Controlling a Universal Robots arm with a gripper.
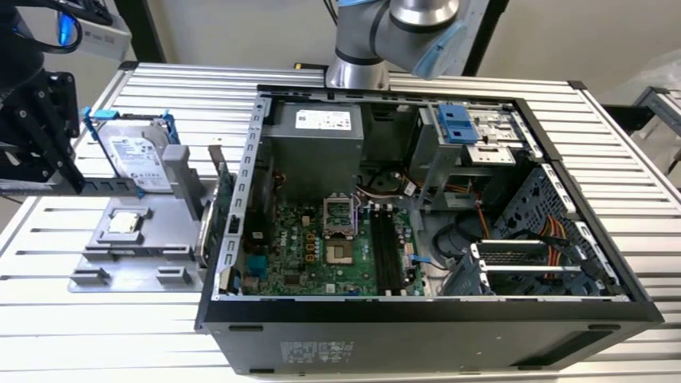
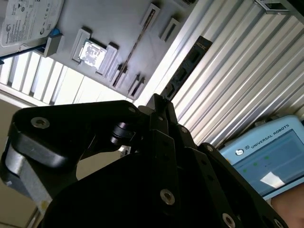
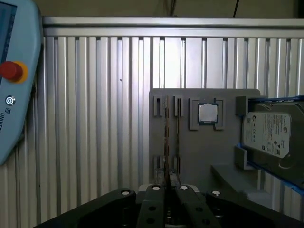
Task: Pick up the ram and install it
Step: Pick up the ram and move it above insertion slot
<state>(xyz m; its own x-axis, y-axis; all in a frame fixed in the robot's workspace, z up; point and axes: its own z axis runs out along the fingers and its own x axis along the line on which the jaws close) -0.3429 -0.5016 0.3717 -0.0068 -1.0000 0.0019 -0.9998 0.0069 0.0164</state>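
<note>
One ram (image 3: 166, 137) stick stands on edge in the slots of a grey holder plate (image 3: 209, 156). In the first wrist view I see it edge-on as a thin dark line, and in the second wrist view the ram (image 2: 137, 47) is a thin stick on the same plate. My gripper (image 3: 168, 190) hangs well above the plate, over the ram's near end. Its fingers hold another ram stick between them. The gripper (image 2: 159, 102) narrows to one tip. In the exterior view the gripper (image 1: 37, 136) is at the left edge. The open computer case (image 1: 426, 319) shows black memory slots (image 1: 385, 255) on its board.
A silver hard drive (image 1: 139, 159) in a blue-handled bracket and a small square processor chip (image 1: 126, 223) share the grey plate. A teach pendant (image 3: 14, 80) lies on the slatted table (image 3: 95, 118). The arm's base (image 1: 356, 72) stands behind the case.
</note>
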